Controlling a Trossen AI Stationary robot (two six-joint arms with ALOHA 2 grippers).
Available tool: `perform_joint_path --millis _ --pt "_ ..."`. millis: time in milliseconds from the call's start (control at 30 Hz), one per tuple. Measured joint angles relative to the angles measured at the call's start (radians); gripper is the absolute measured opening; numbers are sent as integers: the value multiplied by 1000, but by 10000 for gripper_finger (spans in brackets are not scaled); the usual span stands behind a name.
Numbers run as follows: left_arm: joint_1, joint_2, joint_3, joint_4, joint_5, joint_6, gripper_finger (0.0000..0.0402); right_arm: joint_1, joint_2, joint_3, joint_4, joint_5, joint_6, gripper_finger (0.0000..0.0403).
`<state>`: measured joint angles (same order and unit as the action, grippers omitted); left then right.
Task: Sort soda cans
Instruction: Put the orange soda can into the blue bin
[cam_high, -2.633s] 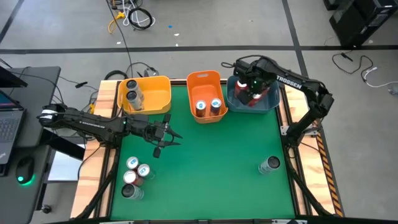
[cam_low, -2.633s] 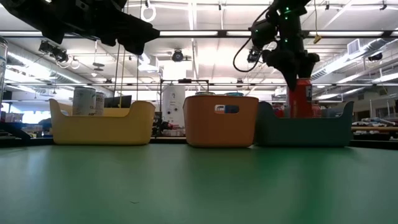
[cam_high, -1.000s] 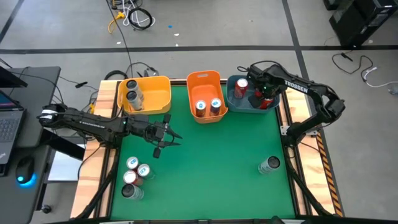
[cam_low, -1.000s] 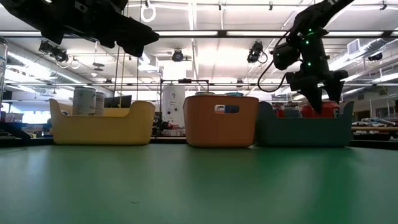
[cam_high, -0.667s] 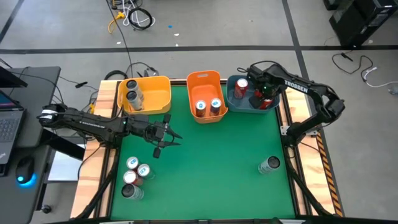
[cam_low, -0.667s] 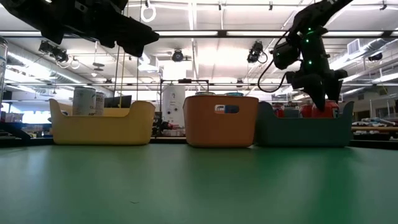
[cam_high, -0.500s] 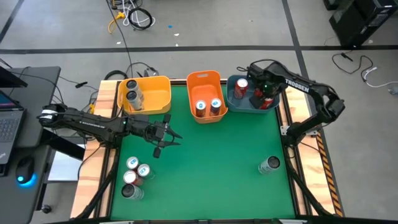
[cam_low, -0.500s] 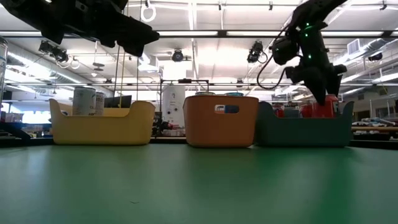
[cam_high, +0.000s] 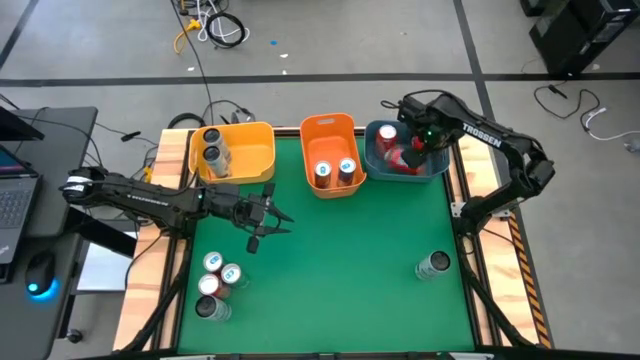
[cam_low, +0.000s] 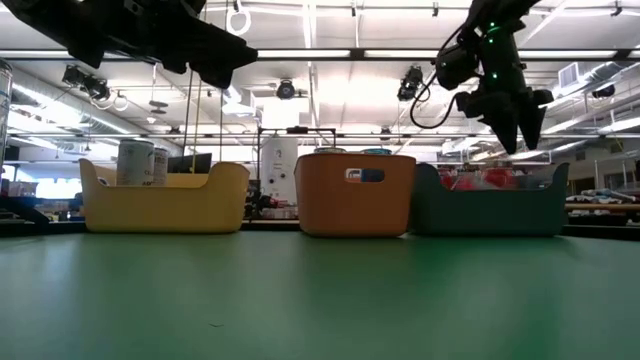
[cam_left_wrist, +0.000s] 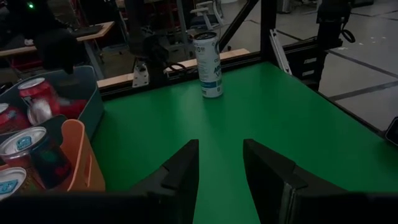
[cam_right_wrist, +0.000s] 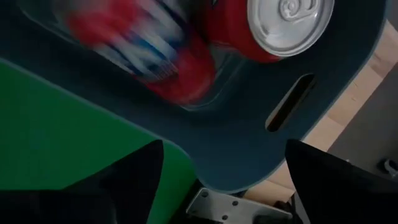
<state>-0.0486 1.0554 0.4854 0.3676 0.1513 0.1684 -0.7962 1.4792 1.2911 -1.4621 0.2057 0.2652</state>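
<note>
Lying tipped on its side in the blue plastic bin (cam_high: 440, 168) at the table's back right is a red soda can with a silver top (cam_high: 402, 160), blurred in the right wrist view as if rolling; a second red can (cam_right_wrist: 280, 25) stands upright just beside it. The right gripper (cam_high: 428, 140) hangs above that bin with fingers spread wide and nothing between them, so the can looks released.

Elsewhere: two white-and-blue cans (cam_high: 334, 171) stand in the orange plastic bin (cam_high: 327, 127); two silver-white cans (cam_high: 212, 146) stand in the yellow plastic bin (cam_high: 258, 135). Unsorted on the green table mat (cam_high: 340, 260) are a cluster of four cans (cam_high: 215, 282) at front left and one lone white-and-blue can (cam_high: 433, 265) at front right, also seen upright in the left wrist view.

The left gripper (cam_high: 268, 218) hovers over the mat between the yellow bin and the cluster, fingers parted by a narrow gap, empty.

Handling judgement: thin-walled aluminium, light if empty, smooth and rather slippery, dentable under hard squeeze. Best taken across the cylinder at mid-height, fingers on opposite sides, moderate force. The lone can has free space all round; the clustered ones stand touching or nearly so, which leaves little finger room.
</note>
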Motion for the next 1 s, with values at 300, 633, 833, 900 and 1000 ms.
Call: perform_joint_path --millis 300,633,833,900,1000 --pt "0 0 0 0 0 0 131 55 0 -2 105 -81 -56 304" --pt "0 0 0 0 -1 -15 131 145 0 -133 480 -159 -407 255" --pt "0 0 0 -11 -1 -18 131 134 0 -257 617 -154 -506 227" --pt "0 -1 0 -13 -1 -19 131 122 0 -295 640 -150 -511 222" --pt "0 -1 0 -18 -1 -19 131 112 0 -346 676 -154 -525 217"
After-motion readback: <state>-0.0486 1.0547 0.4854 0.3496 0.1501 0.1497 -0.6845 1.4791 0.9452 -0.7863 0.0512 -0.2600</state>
